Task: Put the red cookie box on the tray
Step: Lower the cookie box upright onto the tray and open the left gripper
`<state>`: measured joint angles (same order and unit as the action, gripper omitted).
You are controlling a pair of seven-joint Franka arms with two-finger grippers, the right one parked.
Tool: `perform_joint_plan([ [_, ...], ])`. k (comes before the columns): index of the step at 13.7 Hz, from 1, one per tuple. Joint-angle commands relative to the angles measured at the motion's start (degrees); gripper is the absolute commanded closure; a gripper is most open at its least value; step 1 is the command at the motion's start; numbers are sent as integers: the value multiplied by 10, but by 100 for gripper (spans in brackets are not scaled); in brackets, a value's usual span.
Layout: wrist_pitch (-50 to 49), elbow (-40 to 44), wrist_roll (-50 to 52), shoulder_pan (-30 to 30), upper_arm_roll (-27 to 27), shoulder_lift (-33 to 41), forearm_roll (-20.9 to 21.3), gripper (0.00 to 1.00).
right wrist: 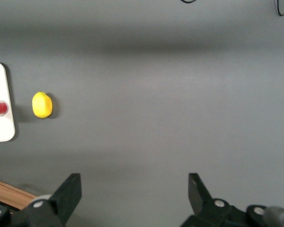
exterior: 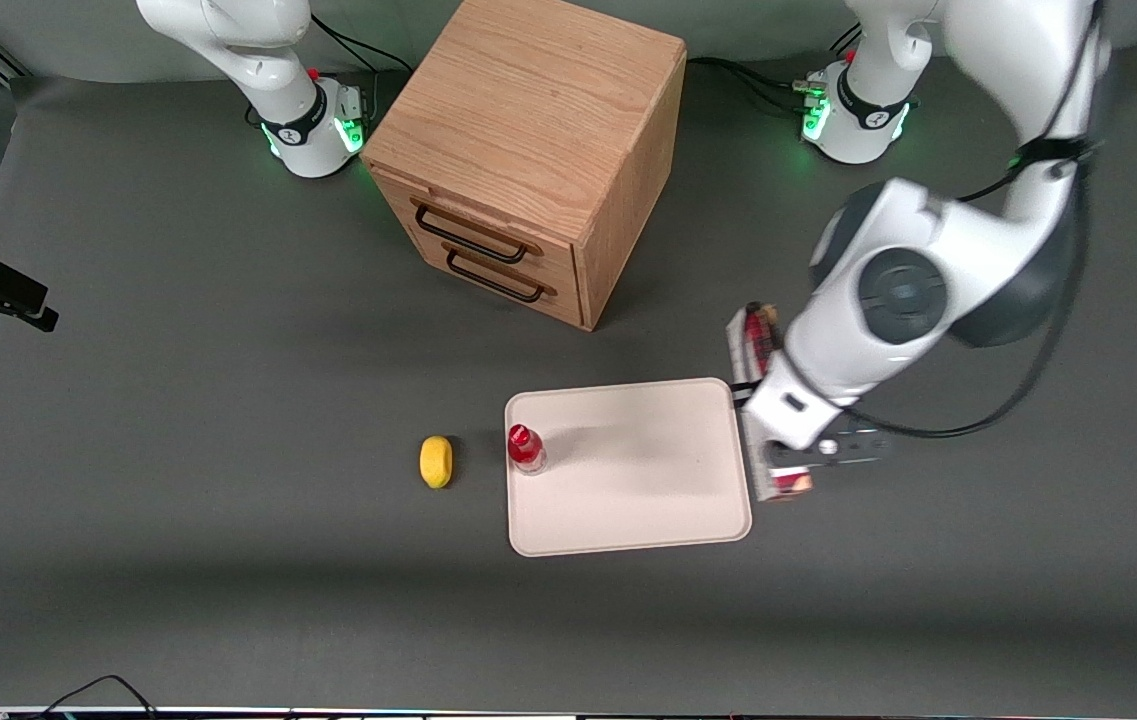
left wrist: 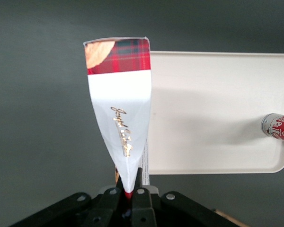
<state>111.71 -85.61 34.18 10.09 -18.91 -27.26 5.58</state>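
Note:
The red cookie box (exterior: pixel 756 338) is a long thin carton with a tartan red face and white-grey sides. It is held right beside the tray's (exterior: pixel 628 480) short side toward the working arm's end. In the left wrist view my gripper (left wrist: pixel 128 189) is shut on the box (left wrist: pixel 118 113), with the jaws pinching its narrow width. The pale pinkish-beige tray (left wrist: pixel 213 109) lies alongside the box. In the front view the gripper (exterior: pixel 775 452) sits over the box's nearer half and hides its middle. Whether the box touches the table I cannot tell.
A small red-capped bottle (exterior: pixel 525 447) stands on the tray at its edge toward the parked arm. A yellow lemon (exterior: pixel 436 461) lies on the table beside that edge. A wooden drawer cabinet (exterior: pixel 528 150) stands farther from the camera than the tray.

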Motion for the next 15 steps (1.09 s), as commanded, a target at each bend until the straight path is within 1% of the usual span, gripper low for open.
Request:
perform_joint_plan([
  [1, 61, -46, 15, 12, 4, -6, 7, 100],
  [2, 72, -47, 24, 12, 4, -24, 15, 100],
  [4, 111, -47, 66, 18, 4, -60, 47, 100],
  [8, 189, -47, 70, 22, 4, -116, 61, 100],
  [10, 203, -45, 69, 22, 4, -130, 84, 100],
  [15, 205, -43, 69, 22, 4, -139, 88, 100],
])
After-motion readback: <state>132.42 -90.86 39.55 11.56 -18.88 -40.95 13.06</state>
